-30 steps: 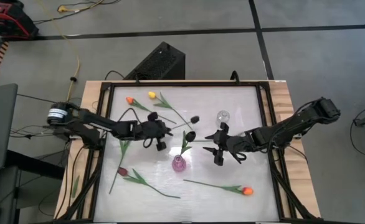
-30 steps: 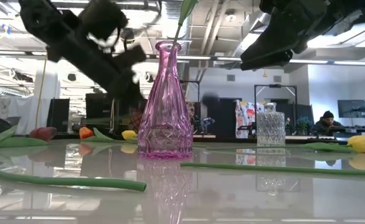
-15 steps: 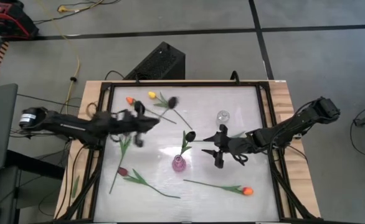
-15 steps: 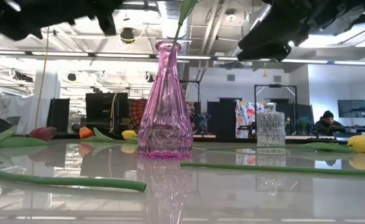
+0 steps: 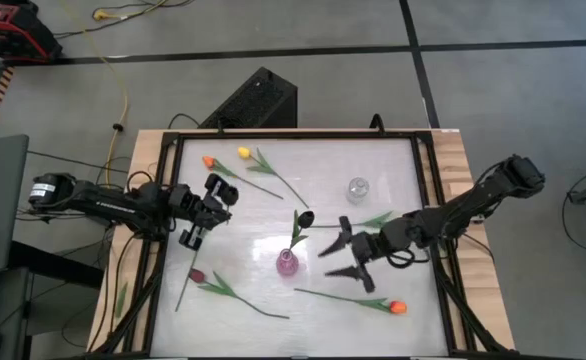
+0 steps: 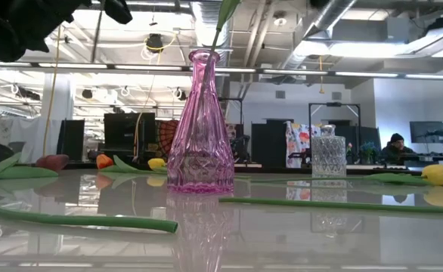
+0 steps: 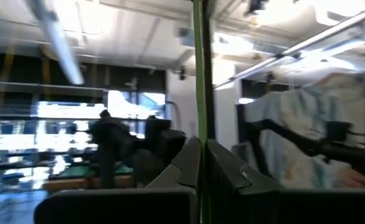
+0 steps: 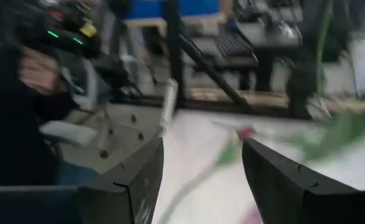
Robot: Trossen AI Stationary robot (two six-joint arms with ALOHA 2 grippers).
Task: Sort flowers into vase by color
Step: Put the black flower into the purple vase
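Left gripper (image 7: 201, 163) pinches a thin green stem (image 7: 199, 74); dark-headed flower (image 5: 301, 226) in pink vase (image 5: 287, 262).

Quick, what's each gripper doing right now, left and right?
Left gripper: shut on a flower stem, raised at the table's left side.
Right gripper: open, holding nothing, above the orange tulip.

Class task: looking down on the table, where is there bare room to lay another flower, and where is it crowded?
Free: the near left corner below the maroon tulip, and the far right strip beyond the clear vase. Crowded: around the pink vase, between the left gripper and right gripper.
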